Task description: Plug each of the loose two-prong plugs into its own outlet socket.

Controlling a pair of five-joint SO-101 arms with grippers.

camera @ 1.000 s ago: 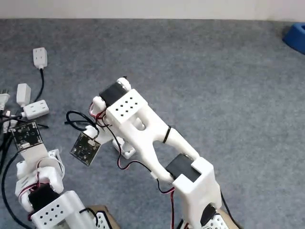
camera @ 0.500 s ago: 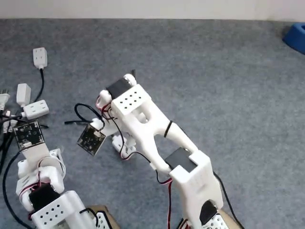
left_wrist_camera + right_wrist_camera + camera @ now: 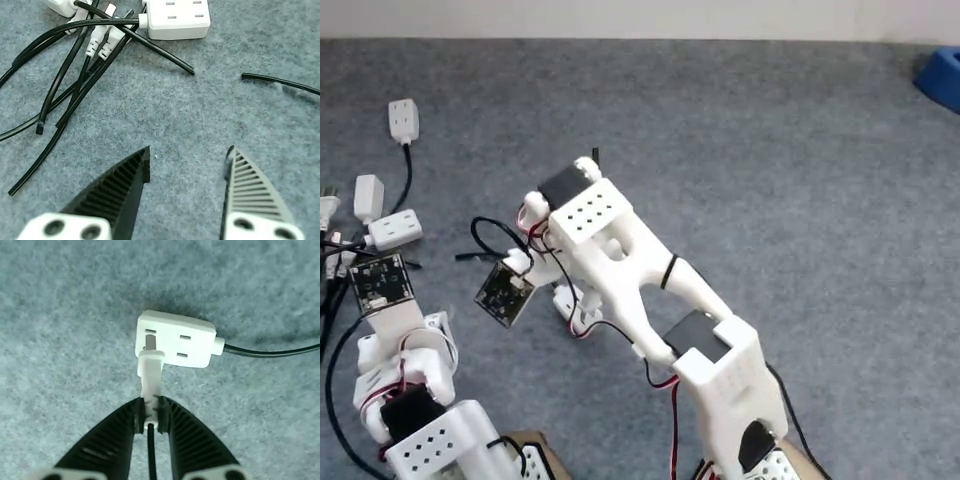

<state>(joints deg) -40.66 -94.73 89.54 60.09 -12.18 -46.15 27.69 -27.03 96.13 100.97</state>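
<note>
My right gripper point(image 3: 150, 412) is shut on a white two-prong plug point(image 3: 150, 371) with a black cord. The plug's prongs meet a slot at one end of a white outlet socket point(image 3: 175, 338) lying on the grey carpet; that socket's own cord runs off to the side. In the high view this socket point(image 3: 578, 318) peeks out from under the right arm point(image 3: 620, 260). My left gripper point(image 3: 188, 150) hangs open over bare carpet, a short way from another white socket point(image 3: 175, 17) and loose white plugs point(image 3: 100, 37) in a tangle of black cords point(image 3: 75, 75).
Three more white sockets lie at the far left: one far back point(image 3: 404, 119), two closer point(image 3: 368, 197) point(image 3: 395, 229). A blue object point(image 3: 940, 78) sits at the far right corner. The left arm point(image 3: 400, 370) stands at the front left.
The right arm's wrist has shifted a little away from the front edge, over the socket. The left arm has not moved.
</note>
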